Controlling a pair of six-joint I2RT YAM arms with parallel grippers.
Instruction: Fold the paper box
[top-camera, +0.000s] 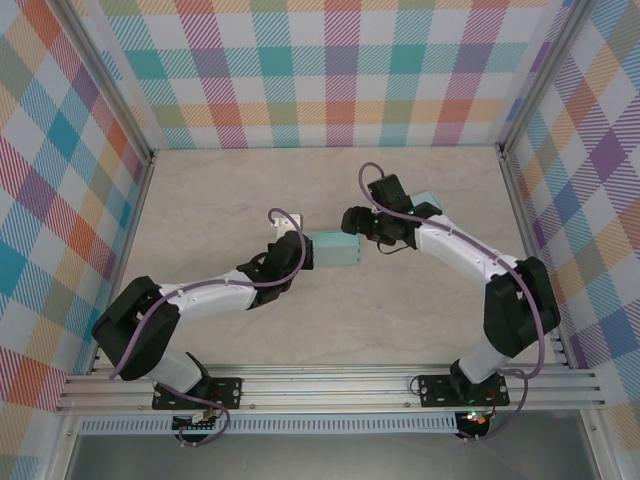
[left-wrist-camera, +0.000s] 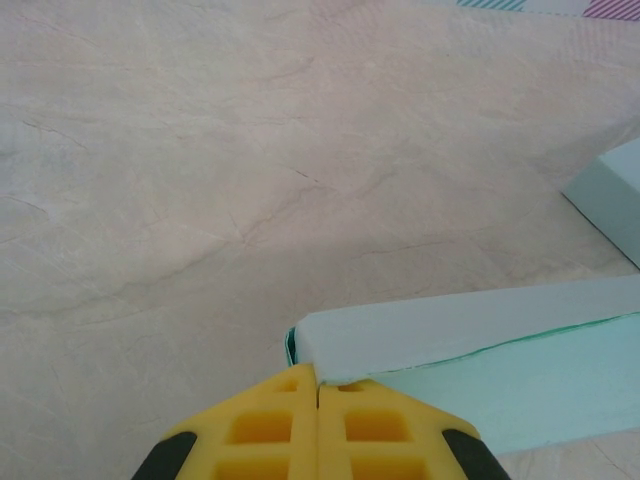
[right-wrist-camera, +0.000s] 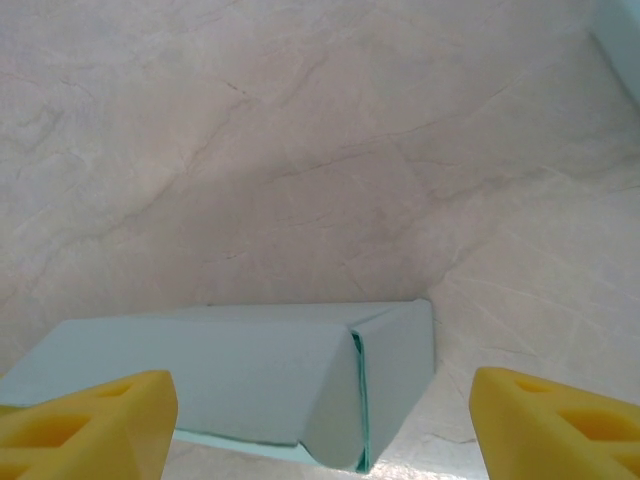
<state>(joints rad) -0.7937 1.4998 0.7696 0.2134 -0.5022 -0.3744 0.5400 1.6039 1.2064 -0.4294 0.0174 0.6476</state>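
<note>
Brace with the left tool (left-wrist-camera: 317, 375), pressed together at the left end of the pale teal paper box (top-camera: 335, 250) in the middle of the marbled beige table (top-camera: 220, 190), then bring the spread right tool (right-wrist-camera: 322, 405), just beside the right end, squarely onto the end flap (right-wrist-camera: 395, 385).

White-shelled arms (top-camera: 460, 250), black joints (top-camera: 515, 300), looping purple cables (top-camera: 362, 180), yellow hollow-celled claw fingers (right-wrist-camera: 90, 420)
</note>
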